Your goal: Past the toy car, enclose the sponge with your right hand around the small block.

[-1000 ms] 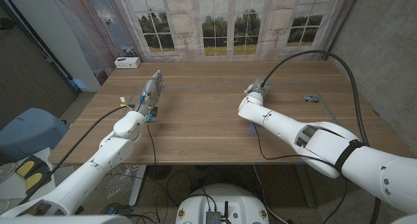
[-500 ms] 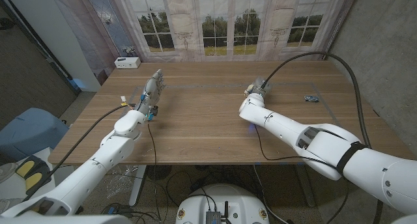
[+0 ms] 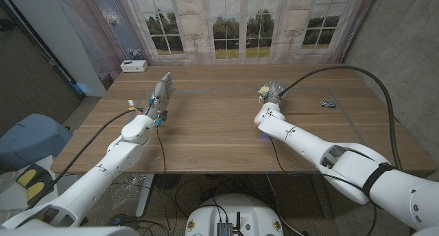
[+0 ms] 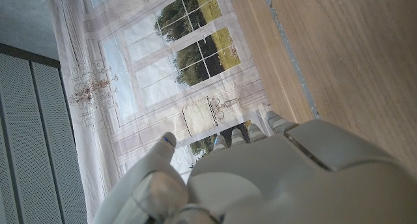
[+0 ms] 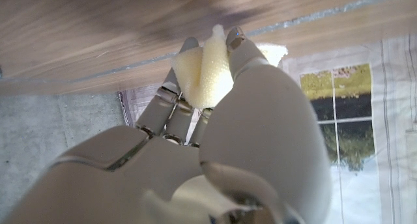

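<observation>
My right hand (image 3: 276, 92) is over the middle of the table, right of centre, and holds a pale yellow sponge (image 3: 263, 92). In the right wrist view the sponge (image 5: 206, 70) is folded and pinched between the fingers (image 5: 242, 51) of that hand (image 5: 221, 133), just above the wood. A small blue toy car (image 3: 327, 103) sits on the table to the right of this hand, a short way off. My left hand (image 3: 161, 92) is on the left side of the table with fingers stretched out and nothing in it; it also appears as my left hand (image 4: 260, 178) in the left wrist view.
A white box (image 3: 134, 66) stands at the table's far left corner. A faint line (image 3: 206, 90) runs across the wooden table (image 3: 212, 126) near both hands. A curtained window (image 3: 233, 30) stands behind the far edge.
My right hand has shifted slightly toward the far side and to the right, with the sponge still in its fingers. The left arm has not moved.
</observation>
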You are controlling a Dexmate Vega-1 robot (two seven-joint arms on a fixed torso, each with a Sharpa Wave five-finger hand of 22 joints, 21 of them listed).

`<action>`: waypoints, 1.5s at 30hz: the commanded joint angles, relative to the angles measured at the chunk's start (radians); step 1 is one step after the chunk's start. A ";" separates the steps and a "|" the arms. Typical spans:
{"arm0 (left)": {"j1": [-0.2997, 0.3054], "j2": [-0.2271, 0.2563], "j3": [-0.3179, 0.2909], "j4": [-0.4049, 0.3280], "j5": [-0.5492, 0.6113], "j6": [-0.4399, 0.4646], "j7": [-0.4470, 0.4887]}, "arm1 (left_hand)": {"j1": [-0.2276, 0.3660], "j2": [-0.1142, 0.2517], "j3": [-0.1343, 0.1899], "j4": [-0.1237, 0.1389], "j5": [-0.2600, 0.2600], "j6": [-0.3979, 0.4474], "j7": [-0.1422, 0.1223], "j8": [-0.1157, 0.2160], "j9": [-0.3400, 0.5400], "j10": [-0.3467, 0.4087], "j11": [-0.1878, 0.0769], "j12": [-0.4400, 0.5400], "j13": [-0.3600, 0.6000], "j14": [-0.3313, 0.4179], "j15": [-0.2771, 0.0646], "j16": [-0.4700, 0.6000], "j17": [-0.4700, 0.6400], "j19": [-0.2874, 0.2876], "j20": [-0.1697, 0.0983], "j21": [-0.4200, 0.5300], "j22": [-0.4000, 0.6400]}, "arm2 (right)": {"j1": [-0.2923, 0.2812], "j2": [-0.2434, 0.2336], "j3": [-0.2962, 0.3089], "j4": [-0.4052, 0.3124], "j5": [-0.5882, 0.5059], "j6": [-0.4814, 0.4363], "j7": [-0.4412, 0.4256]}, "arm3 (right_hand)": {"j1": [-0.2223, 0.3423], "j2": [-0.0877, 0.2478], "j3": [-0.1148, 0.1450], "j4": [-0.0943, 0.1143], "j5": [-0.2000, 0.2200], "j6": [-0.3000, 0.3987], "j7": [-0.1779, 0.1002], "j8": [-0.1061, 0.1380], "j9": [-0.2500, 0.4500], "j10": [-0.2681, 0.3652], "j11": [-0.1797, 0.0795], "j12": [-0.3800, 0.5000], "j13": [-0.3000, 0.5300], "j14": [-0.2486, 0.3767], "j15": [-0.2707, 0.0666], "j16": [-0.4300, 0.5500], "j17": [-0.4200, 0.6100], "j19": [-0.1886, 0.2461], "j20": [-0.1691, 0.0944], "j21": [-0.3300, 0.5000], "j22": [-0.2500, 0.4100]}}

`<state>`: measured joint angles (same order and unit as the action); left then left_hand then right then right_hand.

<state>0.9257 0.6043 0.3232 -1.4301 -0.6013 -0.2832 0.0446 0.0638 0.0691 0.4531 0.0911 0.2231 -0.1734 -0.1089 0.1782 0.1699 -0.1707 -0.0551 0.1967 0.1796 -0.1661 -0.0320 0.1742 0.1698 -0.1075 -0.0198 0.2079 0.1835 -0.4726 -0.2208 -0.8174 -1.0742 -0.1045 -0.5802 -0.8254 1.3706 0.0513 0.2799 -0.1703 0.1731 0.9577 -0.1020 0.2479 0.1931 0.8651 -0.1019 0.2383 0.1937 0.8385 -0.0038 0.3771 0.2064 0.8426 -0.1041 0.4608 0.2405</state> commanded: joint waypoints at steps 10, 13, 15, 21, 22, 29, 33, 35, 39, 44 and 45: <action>-0.010 -0.003 0.008 -0.001 0.008 0.008 0.004 | 0.001 0.008 -0.004 -0.004 0.009 -0.043 -0.009 0.002 0.002 -0.069 -0.001 0.003 0.003 -0.086 -0.016 0.005 0.003 -0.001 0.009 0.001 0.002 | -0.149 -0.080 0.171 -0.152 0.127 0.375 0.010 | 0.113 0.101 -0.004 0.004 0.001 0.009 0.005 -0.008 0.006 0.008 0.002 -0.007 0.004 0.187 -0.239 -0.006 -0.001 -0.008 -0.116 0.016 0.007; -0.010 -0.004 0.007 0.000 0.007 0.006 0.004 | 0.001 0.008 -0.004 -0.004 0.009 -0.044 -0.009 0.002 0.002 -0.070 -0.001 0.002 0.003 -0.086 -0.016 0.005 0.003 -0.001 0.010 0.000 0.002 | -0.165 -0.091 0.188 -0.175 0.144 0.405 0.031 | 0.116 0.102 -0.005 0.005 0.001 0.009 0.009 -0.010 0.006 0.011 0.003 -0.008 0.004 0.188 -0.239 -0.008 -0.002 -0.011 -0.116 0.019 0.009; -0.009 -0.004 0.007 0.000 0.008 0.004 0.004 | 0.001 0.008 -0.004 -0.004 0.009 -0.043 -0.009 0.002 0.002 -0.069 0.000 0.003 0.003 -0.086 -0.016 0.005 0.003 -0.001 0.010 0.000 0.002 | -0.176 -0.097 0.202 -0.189 0.164 0.434 0.051 | 0.117 0.102 -0.005 0.006 0.001 0.009 0.008 -0.011 0.006 0.009 0.003 -0.010 0.004 0.189 -0.239 -0.008 -0.002 -0.012 -0.116 0.021 0.009; -0.009 -0.004 0.008 0.002 0.007 0.002 0.001 | 0.002 0.008 -0.005 -0.004 0.009 -0.043 -0.008 0.002 0.002 -0.070 0.000 0.002 0.003 -0.086 -0.016 0.005 0.003 -0.001 0.010 0.000 0.002 | -0.205 -0.106 0.238 -0.225 0.213 0.494 0.100 | 0.119 0.104 -0.006 0.007 0.002 0.008 0.008 -0.013 0.007 0.009 0.003 -0.012 0.005 0.192 -0.239 -0.009 -0.002 -0.015 -0.116 0.025 0.010; -0.008 -0.004 0.008 0.001 0.007 0.002 0.000 | 0.002 0.008 -0.005 -0.004 0.009 -0.043 -0.008 0.002 0.002 -0.070 0.000 0.002 0.003 -0.086 -0.015 0.005 0.003 -0.001 0.010 0.000 0.002 | -0.208 -0.106 0.243 -0.228 0.218 0.505 0.104 | 0.119 0.104 -0.007 0.007 0.002 0.009 0.008 -0.013 0.007 0.009 0.003 -0.012 0.005 0.193 -0.239 -0.009 -0.002 -0.015 -0.116 0.025 0.011; -0.008 -0.003 0.008 0.000 0.007 0.002 0.001 | 0.002 0.009 -0.005 -0.005 0.009 -0.043 -0.009 0.002 0.002 -0.069 0.001 0.003 0.003 -0.086 -0.014 0.005 0.003 -0.002 0.011 0.000 0.002 | -0.240 -0.119 0.278 -0.270 0.272 0.549 0.159 | 0.123 0.104 -0.008 0.008 0.002 0.007 0.012 -0.016 0.007 0.008 0.006 -0.015 0.005 0.194 -0.239 -0.012 -0.003 -0.019 -0.116 0.031 0.012; -0.007 -0.002 0.008 -0.002 0.006 0.003 -0.001 | 0.003 0.009 -0.005 -0.005 0.009 -0.042 -0.009 0.002 0.002 -0.069 0.002 0.003 0.003 -0.085 -0.014 0.005 0.003 -0.001 0.010 0.000 0.002 | -0.257 -0.124 0.298 -0.288 0.304 0.573 0.186 | 0.124 0.105 -0.009 0.009 0.002 0.007 0.012 -0.018 0.007 0.007 0.008 -0.017 0.005 0.194 -0.239 -0.014 -0.003 -0.022 -0.116 0.034 0.013; -0.006 -0.003 0.008 -0.002 0.005 0.002 0.000 | 0.003 0.009 -0.005 -0.005 0.009 -0.042 -0.009 0.002 0.002 -0.069 0.001 0.003 0.003 -0.085 -0.014 0.005 0.003 -0.001 0.011 0.000 0.002 | -0.266 -0.125 0.309 -0.295 0.325 0.590 0.204 | 0.125 0.106 -0.009 0.009 0.002 0.007 0.012 -0.018 0.007 0.007 0.009 -0.017 0.005 0.194 -0.239 -0.015 -0.003 -0.023 -0.116 0.035 0.014; -0.002 -0.001 0.007 -0.006 0.006 0.002 0.002 | 0.003 0.009 -0.006 -0.005 0.009 -0.042 -0.010 0.002 0.002 -0.068 0.001 0.003 0.003 -0.085 -0.012 0.005 0.003 -0.001 0.010 0.000 0.002 | -0.283 -0.126 0.329 -0.306 0.360 0.623 0.230 | 0.126 0.107 -0.009 0.010 0.002 0.005 0.013 -0.021 0.008 0.006 0.009 -0.019 0.006 0.195 -0.239 -0.016 -0.003 -0.025 -0.116 0.038 0.015; 0.005 0.000 0.004 -0.013 0.006 -0.001 0.006 | 0.003 0.009 -0.006 -0.006 0.009 -0.041 -0.009 0.002 0.002 -0.069 0.003 0.003 0.003 -0.085 -0.011 0.005 0.003 -0.001 0.011 0.001 0.002 | -0.304 -0.128 0.356 -0.321 0.413 0.664 0.271 | 0.129 0.108 -0.010 0.010 0.003 0.003 0.015 -0.023 0.008 0.007 0.013 -0.021 0.006 0.195 -0.238 -0.018 -0.003 -0.028 -0.116 0.042 0.016; 0.006 0.000 0.004 -0.015 0.006 -0.001 0.007 | 0.003 0.009 -0.006 -0.006 0.009 -0.041 -0.009 0.003 0.002 -0.069 0.002 0.003 0.003 -0.085 -0.011 0.005 0.003 -0.001 0.011 0.000 0.002 | -0.308 -0.129 0.361 -0.325 0.422 0.670 0.279 | 0.129 0.109 -0.010 0.011 0.003 0.004 0.015 -0.023 0.008 0.006 0.012 -0.021 0.006 0.195 -0.238 -0.019 -0.003 -0.028 -0.116 0.042 0.016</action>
<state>0.9211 0.6018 0.3306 -1.4335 -0.5947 -0.2802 0.0459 0.0637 0.0691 0.4490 0.0869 0.2231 -0.1716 -0.1107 0.1781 0.1699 -0.1708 -0.0551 0.1967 0.1796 -0.1661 -0.0320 0.1742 0.1698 -0.1019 -0.0142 0.2079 0.1835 -0.7350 -0.3408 -0.5114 -1.3595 0.2203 0.0075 -0.6270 1.3785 0.0436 0.2670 -0.1641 0.1691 0.9574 -0.0913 0.2275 0.1974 0.8682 -0.0980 0.2170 0.1987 0.8599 -0.0038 0.3558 0.1986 0.8194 -0.0944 0.4961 0.2538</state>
